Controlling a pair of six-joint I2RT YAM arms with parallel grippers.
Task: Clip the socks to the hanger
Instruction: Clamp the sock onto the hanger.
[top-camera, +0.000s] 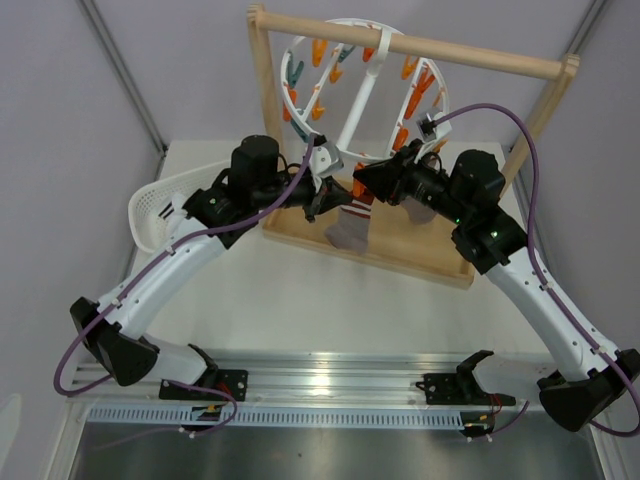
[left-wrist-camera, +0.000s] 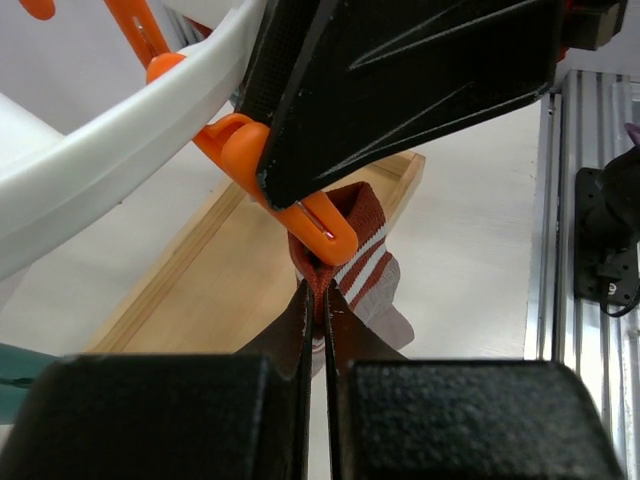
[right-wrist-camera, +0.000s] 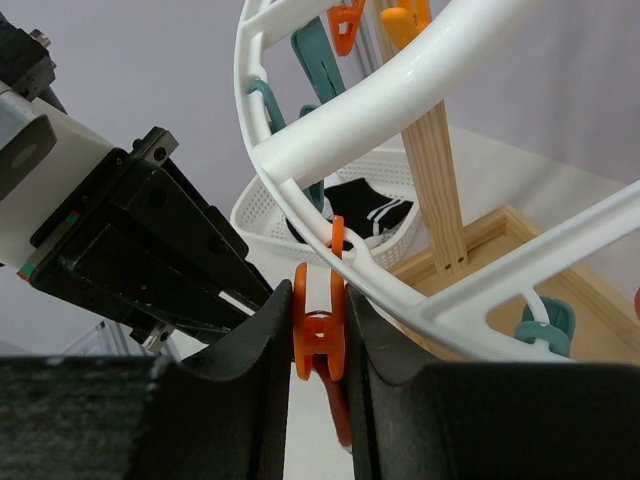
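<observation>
We see the left hand (top-camera: 322, 200) pressed almost together, its tips pinching the dark red cuff of a sock (left-wrist-camera: 352, 248) from below. The cuff carries white stripes, and the grey-brown foot hangs down over the wooden rack's base in the top view. The right hand (right-wrist-camera: 318, 322) is squeezed onto an orange clip (right-wrist-camera: 318, 335), one finger on each side, and that clip dangles from the rim of the white hanger (right-wrist-camera: 330, 130). In the left wrist view the clip's lower end sits over the top edge of the cuff; we cannot tell whether it bites the fabric. The hanger hangs by its hook from the top bar of the wooden rack (top-camera: 400, 42), with more orange and teal clips around its ring. A white mesh basket (top-camera: 150, 205) lies at the left behind the left arm, a black sock (right-wrist-camera: 372, 210) with white stripes inside it. The worktop (top-camera: 330, 310) is matt white, with an aluminium rail (top-camera: 330, 378) along its near edge where both arms are bolted. Plain pale grey walls (top-camera: 60, 80) stand behind.
</observation>
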